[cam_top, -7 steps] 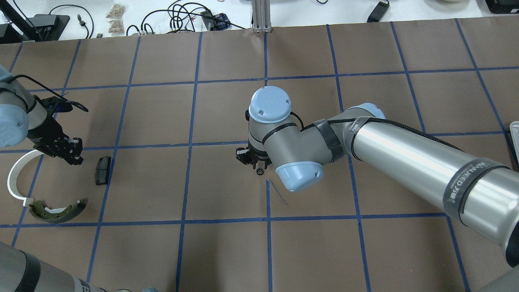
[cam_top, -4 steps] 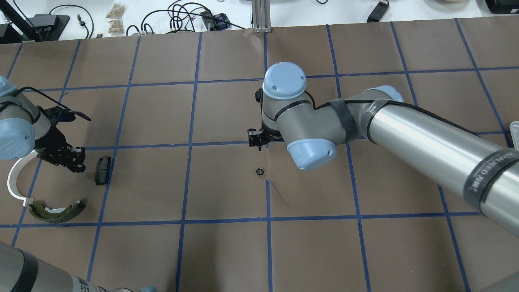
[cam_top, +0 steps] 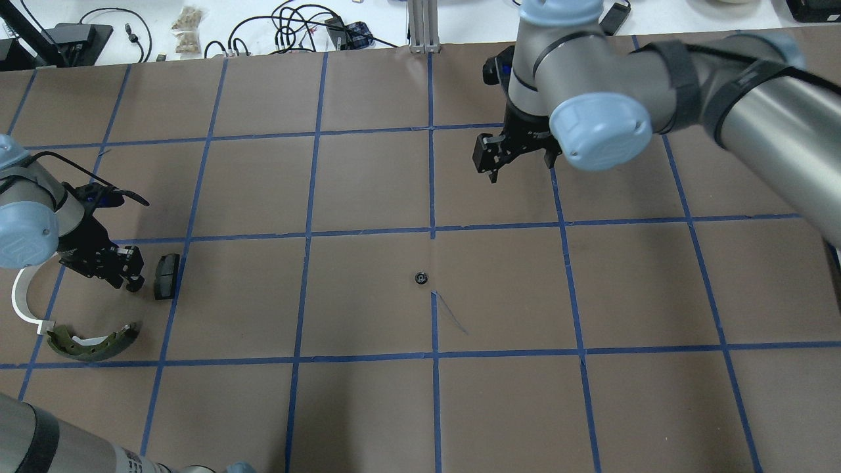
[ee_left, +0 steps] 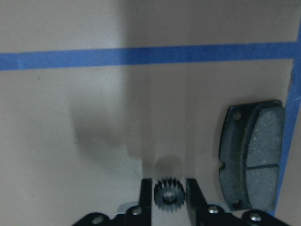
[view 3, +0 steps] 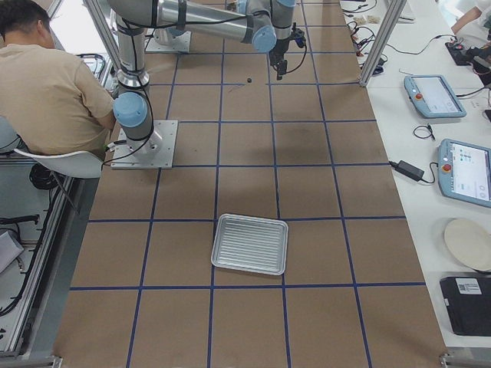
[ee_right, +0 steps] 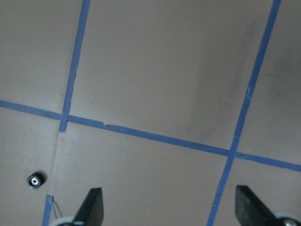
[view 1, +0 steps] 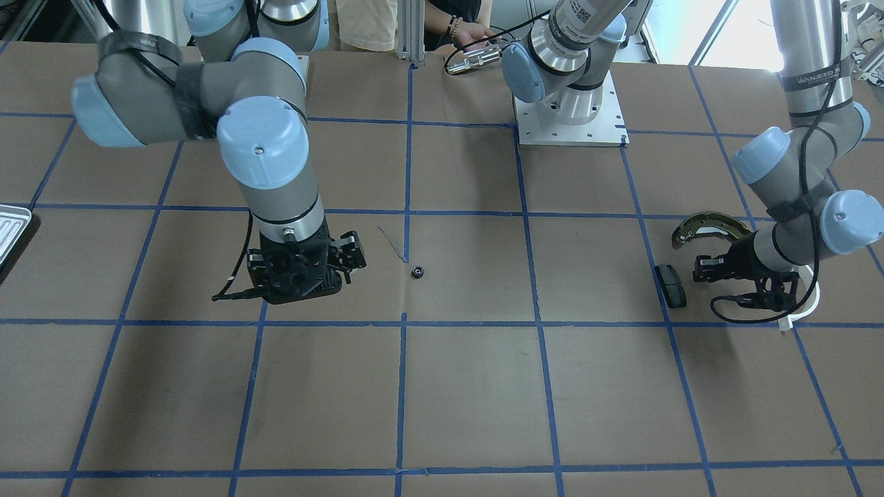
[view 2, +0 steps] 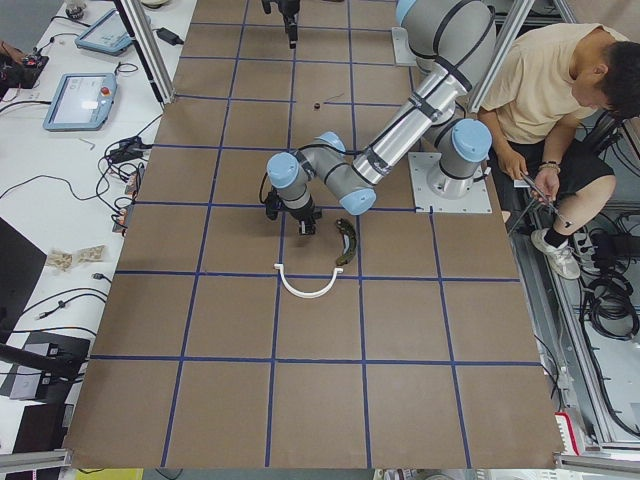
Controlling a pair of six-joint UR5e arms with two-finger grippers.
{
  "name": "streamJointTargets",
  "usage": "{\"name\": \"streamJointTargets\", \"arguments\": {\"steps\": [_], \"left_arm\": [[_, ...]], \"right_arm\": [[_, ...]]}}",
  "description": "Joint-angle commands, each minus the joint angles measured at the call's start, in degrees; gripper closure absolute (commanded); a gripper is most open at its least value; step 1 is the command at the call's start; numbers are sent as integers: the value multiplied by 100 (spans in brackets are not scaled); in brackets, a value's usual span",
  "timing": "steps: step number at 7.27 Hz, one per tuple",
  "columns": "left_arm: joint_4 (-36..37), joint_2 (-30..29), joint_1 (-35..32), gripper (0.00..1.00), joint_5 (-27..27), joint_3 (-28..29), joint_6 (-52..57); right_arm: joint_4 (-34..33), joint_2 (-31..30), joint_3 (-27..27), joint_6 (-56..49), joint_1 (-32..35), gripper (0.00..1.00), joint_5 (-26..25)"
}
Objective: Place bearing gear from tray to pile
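Observation:
A small dark bearing gear (cam_top: pixel 420 278) lies alone on the brown table near the centre; it also shows in the front view (view 1: pixel 417 273) and the right wrist view (ee_right: pixel 35 180). My right gripper (cam_top: pixel 509 154) is open and empty, raised beyond the gear and to its right; its fingers (ee_right: pixel 94 207) stand wide apart. My left gripper (ee_left: pixel 170 195) is opening around a second small gear (ee_left: pixel 165 197), low over the table beside the black pad (ee_left: pixel 251 155). The pile holds the pad (cam_top: pixel 166 276), a white arc (cam_top: pixel 23 302) and an olive brake shoe (cam_top: pixel 92 341). The silvery tray (view 3: pixel 249 244) lies far to my right.
Blue tape lines grid the brown table. The right arm's base plate (view 1: pixel 570 117) is bolted near my side. Cables and devices (cam_top: pixel 309 33) lie beyond the far edge. An operator (view 2: pixel 560 100) sits beside the base.
My right gripper has lifted off the centre gear and swung away to the far right, leaving the gear on the table. My left gripper has shifted slightly toward the black pad.

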Motion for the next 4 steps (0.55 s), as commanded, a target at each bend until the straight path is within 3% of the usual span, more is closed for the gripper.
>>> {"name": "streamJointTargets", "arguments": {"steps": [1, 2, 4], "left_arm": [[14, 67, -127, 0, 547, 118, -68], [-82, 146, -441, 0, 376, 345, -399], [-765, 365, -1572, 0, 287, 925, -1529]], "right_arm": [[801, -220, -624, -308, -148, 0, -5], [1071, -194, -931, -309, -149, 0, 12], [1615, -114, -995, -282, -542, 0, -5]]}}
